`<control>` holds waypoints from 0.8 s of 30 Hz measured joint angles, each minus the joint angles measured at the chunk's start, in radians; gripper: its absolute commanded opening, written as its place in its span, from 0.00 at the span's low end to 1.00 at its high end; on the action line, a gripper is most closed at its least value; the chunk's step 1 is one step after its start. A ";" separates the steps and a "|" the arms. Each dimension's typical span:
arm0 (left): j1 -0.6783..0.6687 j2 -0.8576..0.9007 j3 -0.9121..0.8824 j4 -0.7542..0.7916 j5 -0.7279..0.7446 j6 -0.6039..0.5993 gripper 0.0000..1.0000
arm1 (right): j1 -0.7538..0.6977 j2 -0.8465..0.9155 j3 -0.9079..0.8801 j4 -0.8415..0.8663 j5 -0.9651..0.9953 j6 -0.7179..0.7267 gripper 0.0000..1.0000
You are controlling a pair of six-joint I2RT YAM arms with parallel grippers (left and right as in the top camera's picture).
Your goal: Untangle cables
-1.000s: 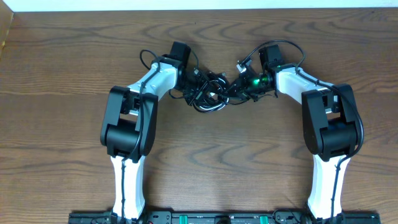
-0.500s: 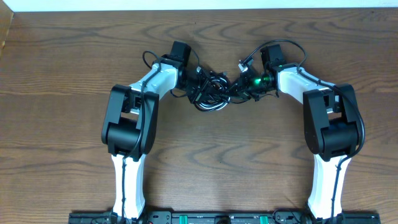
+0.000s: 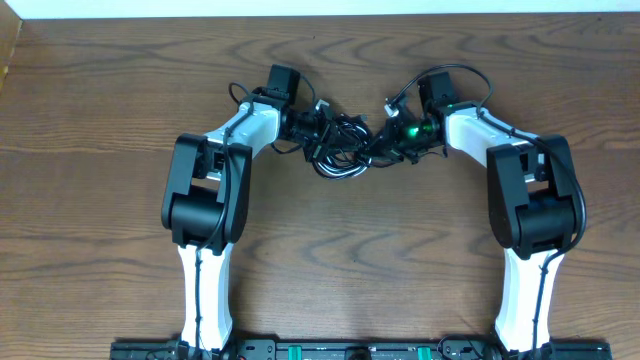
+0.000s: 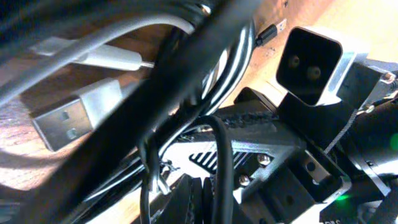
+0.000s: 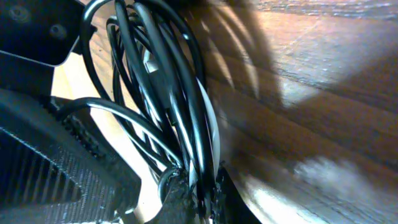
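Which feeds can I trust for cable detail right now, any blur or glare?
Overhead: evenly lit and sharp, but the cables read as one dark knot. Left wrist: white USB plug fairly clear, near black cable blurred. Right wrist: black cables sharp; table smeared with glare.

**Wood table, pale strip at the far edge**

Beneath you, a brown wood-grain table (image 3: 100, 120) fills nearly the whole overhead view. A white strip (image 3: 300, 7) runs along its far edge. In your right wrist view, soft light glares off the grain.
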 measured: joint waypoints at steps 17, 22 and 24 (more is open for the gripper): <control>-0.004 0.000 0.000 -0.178 -0.142 0.041 0.46 | 0.005 0.000 0.000 -0.003 0.024 -0.002 0.01; -0.028 -0.003 0.000 -0.118 -0.196 0.039 0.46 | 0.007 0.000 0.000 -0.006 0.032 0.000 0.01; -0.045 -0.003 0.000 -0.095 -0.209 0.033 0.45 | 0.007 0.000 0.000 -0.008 0.033 0.000 0.01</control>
